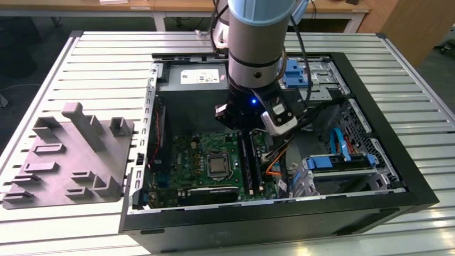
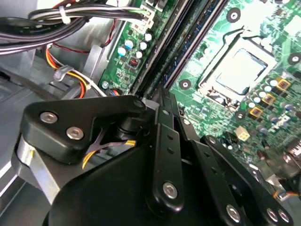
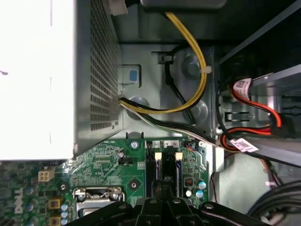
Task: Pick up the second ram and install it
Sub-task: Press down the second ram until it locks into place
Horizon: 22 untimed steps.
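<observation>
My gripper [image 1: 245, 130] reaches down into the open computer case, over the green motherboard [image 1: 202, 152]. Two long dark sticks stand side by side in the memory slots. The second ram [image 1: 246, 160] is the one right under the gripper, and it sits in its slot. In the first wrist view the gripper [image 3: 163, 184] has its fingers drawn together, tips down at the ram's [image 3: 156, 172] end near the cream latches [image 3: 158, 155]. In the second wrist view the black linkage narrows to the gripper [image 2: 162, 94] at the slots. Whether the tips touch the stick is hidden.
A grey plastic tray [image 1: 71, 160] with upright tabs lies at the exterior view's left of the case. The power supply [image 1: 192, 80] fills the far corner. Yellow and black cables [image 3: 188, 75], orange cables [image 1: 274, 162] and blue drive brackets [image 1: 341, 160] crowd the space beside the slots. The processor socket [image 1: 214, 164] sits near them.
</observation>
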Tool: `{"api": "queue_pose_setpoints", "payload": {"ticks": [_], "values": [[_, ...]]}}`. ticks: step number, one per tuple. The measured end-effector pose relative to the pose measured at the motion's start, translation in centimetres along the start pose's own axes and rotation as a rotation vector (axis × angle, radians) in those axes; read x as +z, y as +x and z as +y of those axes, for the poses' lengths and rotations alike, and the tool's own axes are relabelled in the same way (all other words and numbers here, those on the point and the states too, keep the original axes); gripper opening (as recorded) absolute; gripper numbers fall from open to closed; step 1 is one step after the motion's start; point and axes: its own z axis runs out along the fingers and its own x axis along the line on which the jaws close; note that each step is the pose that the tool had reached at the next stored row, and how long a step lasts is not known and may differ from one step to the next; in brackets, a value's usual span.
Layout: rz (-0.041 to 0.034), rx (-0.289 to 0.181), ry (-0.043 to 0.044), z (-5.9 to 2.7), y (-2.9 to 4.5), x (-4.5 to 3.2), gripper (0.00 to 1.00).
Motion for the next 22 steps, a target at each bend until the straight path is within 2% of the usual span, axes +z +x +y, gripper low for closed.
{"api": "queue_pose_setpoints", "payload": {"ticks": [2, 8, 22], "values": [[0.0000, 0.000, 0.0036, 0.01, -0.01, -0.30, 0.10], [0.0000, 0.000, 0.0041, -0.21, -0.01, -0.31, 0.10], [0.0001, 0.000, 0.0040, -3.38, -0.14, -0.41, 0.10]]}}
